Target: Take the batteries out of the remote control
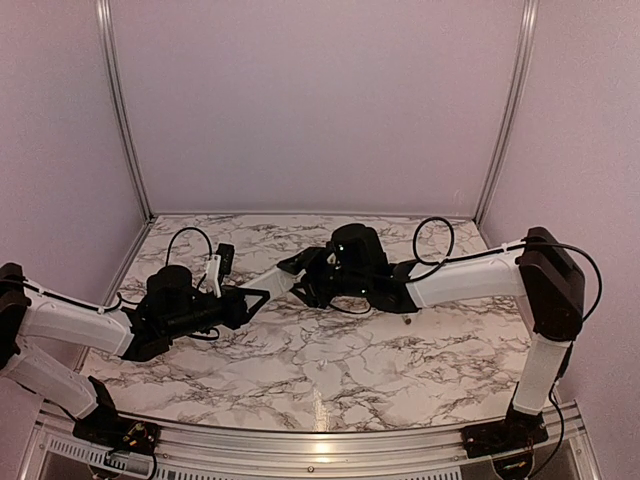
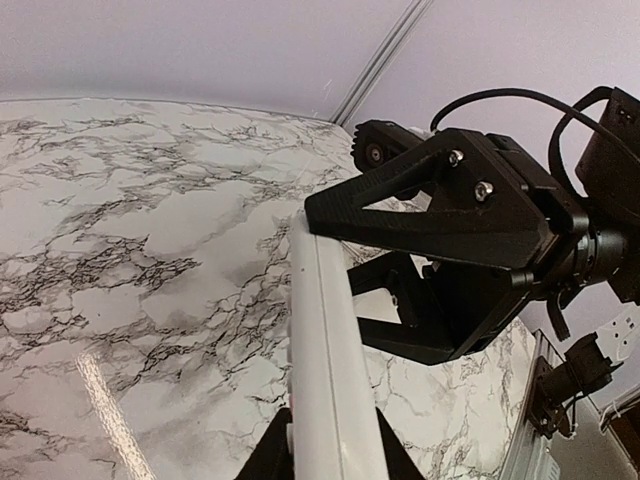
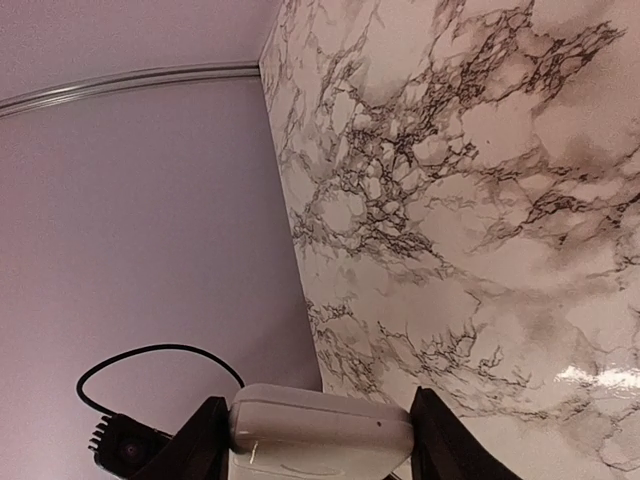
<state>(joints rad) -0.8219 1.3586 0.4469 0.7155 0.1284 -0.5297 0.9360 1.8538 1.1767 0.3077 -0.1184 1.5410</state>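
The white remote control hangs above the marble table, held between the two arms at mid-table. My left gripper has its dark fingers against both long sides of the remote control, which runs up from the jaws in the left wrist view. From the other end, my right gripper holds it. In the right wrist view its rounded end fills the gap between the two fingers. The right gripper's black body looms just beyond the remote. I cannot make out the batteries in any view.
The marble table is walled by pale panels with metal corner posts at the back. A tiny dark speck lies under the right forearm, too small to identify. Black cables loop off both wrists.
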